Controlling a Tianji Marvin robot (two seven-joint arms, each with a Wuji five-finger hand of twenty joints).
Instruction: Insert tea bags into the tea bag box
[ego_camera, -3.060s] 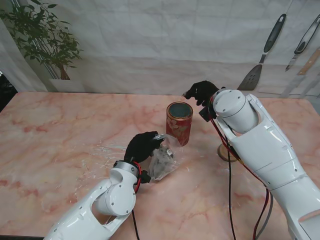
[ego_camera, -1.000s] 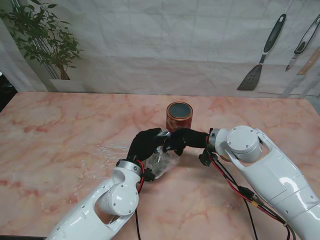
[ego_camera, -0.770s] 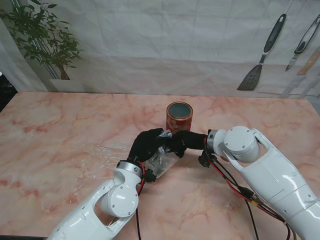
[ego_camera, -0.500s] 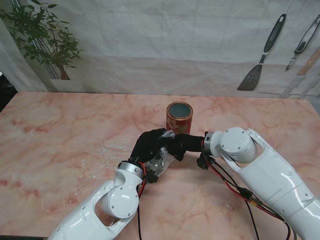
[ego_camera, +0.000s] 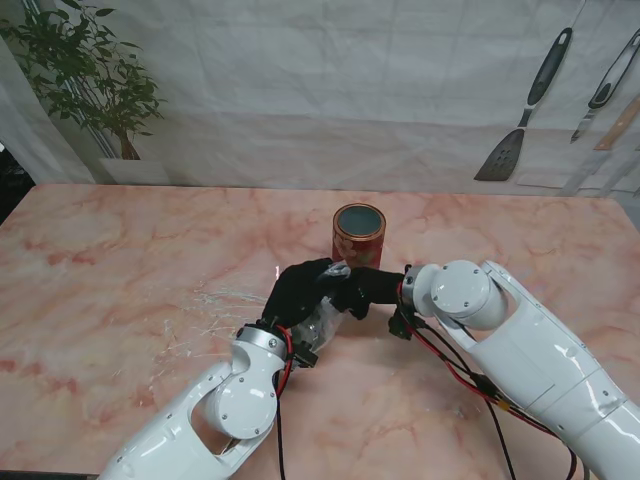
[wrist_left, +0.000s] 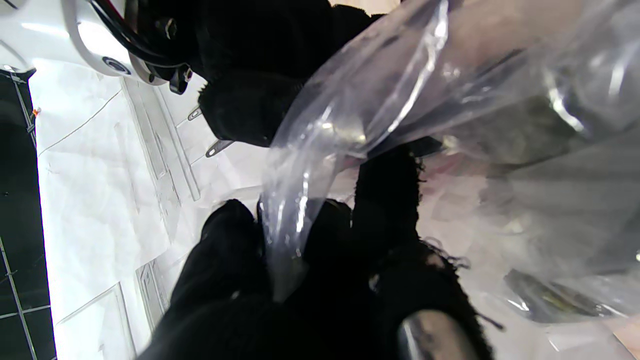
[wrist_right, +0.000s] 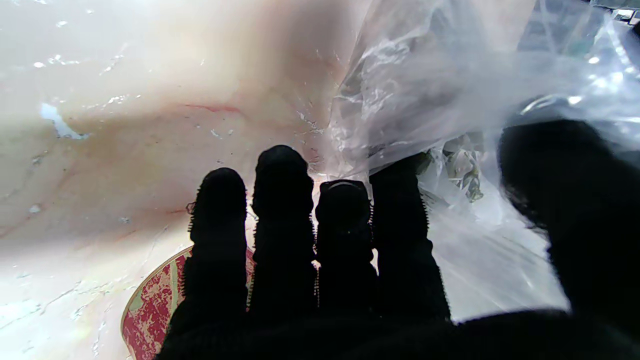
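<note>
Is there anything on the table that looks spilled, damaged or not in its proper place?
Nothing looks spilled or broken. The red tin stands upright with its top open. The plastic bag is crumpled and lifted at one end by the left hand, with the right hand at its mouth, as expected.

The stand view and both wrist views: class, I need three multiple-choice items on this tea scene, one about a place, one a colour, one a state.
1. Where is the tin?
A. farther from me than both hands
B. at the table's left edge
C. on the wall

2. The tin's side is
A. blue
B. red
C. white

3. The left hand is
A. open, holding nothing
B. on a spatula
C. shut on the plastic bag

Answers: 1 A, it stands beyond the right hand; 2 B, red with gold rim; 3 C, fingers pinch the bag's film.
</note>
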